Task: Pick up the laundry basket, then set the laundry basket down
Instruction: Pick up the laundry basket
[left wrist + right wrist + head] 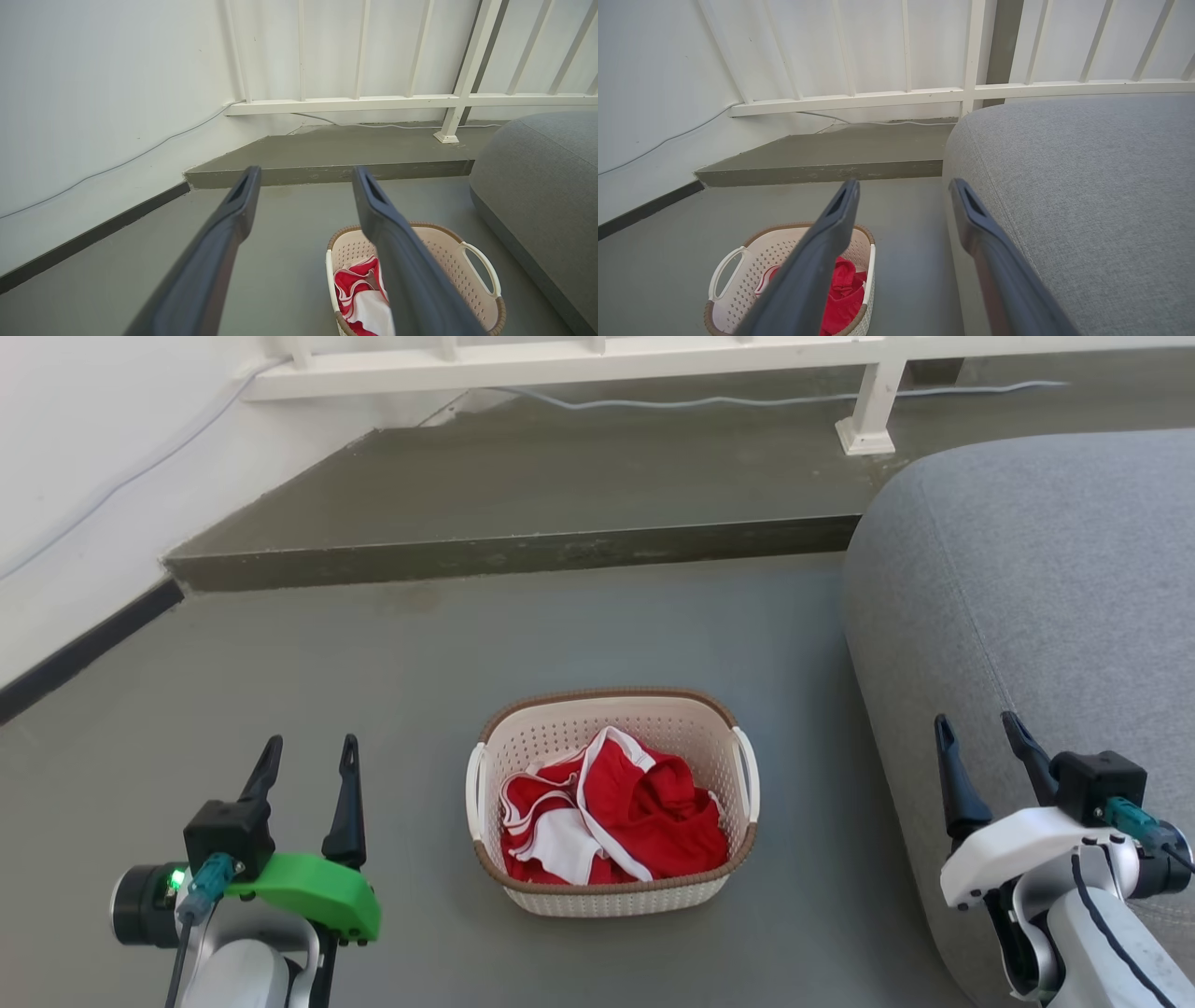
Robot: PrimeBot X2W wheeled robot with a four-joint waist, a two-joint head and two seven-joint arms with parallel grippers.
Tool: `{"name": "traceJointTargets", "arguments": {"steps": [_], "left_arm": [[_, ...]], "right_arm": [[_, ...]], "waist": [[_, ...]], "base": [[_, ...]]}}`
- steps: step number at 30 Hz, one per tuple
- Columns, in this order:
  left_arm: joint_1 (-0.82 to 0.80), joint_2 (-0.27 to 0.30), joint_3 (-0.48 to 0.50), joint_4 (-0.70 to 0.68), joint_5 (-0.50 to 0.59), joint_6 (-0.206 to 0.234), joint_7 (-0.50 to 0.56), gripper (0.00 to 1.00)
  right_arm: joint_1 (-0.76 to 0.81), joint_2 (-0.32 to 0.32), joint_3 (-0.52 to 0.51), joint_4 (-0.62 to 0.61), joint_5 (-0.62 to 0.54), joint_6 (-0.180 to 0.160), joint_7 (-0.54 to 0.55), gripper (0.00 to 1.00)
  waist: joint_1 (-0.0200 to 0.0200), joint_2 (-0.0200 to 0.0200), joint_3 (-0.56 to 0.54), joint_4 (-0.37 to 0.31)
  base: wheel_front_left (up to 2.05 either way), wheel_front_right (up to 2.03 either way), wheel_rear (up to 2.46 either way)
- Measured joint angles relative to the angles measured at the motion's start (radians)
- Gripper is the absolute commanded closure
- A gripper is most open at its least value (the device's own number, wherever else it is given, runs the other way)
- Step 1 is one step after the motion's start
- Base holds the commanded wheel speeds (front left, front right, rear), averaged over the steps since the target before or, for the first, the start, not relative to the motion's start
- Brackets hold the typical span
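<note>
Head view: laundry basket (611, 899) looked light, stiff plastic — I'd hook its loop handles (747, 773); left gripper (311, 743) and right gripper (975, 720) sat open, empty.

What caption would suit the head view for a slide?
The laundry basket holding red-and-white clothes on the grey floor, between the open left gripper and open right gripper.

Left end effector (311, 753) low, fingers spread and empty, right end effector (980, 730) likewise, both pointing forward

Grey floor (373, 663), raised step (513, 555), white railing (560, 364), grey sofa (1046, 597) at right.
</note>
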Motion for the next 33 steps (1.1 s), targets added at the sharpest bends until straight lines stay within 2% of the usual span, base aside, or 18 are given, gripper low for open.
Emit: {"name": "traceJointTargets", "arguments": {"steps": [20, 33], "left_arm": [[-0.064, -0.021, 0.006, -0.010, 0.000, -0.008, 0.000, 0.00], [-0.161, -0.037, 0.002, -0.012, 0.000, -0.010, 0.000, 0.00]], "right_arm": [[-0.062, 0.007, -0.006, -0.012, -0.008, 0.021, 0.000, 0.00], [-0.139, 0.004, -0.017, -0.016, -0.009, 0.041, 0.000, 0.00]], "waist": [[0.0000, 0.0000, 0.130, -0.001], [0.0000, 0.0000, 0.300, 0.005]], "base": [[0.00, 0.00, 0.00], [0.00, 0.00, 0.00]]}}
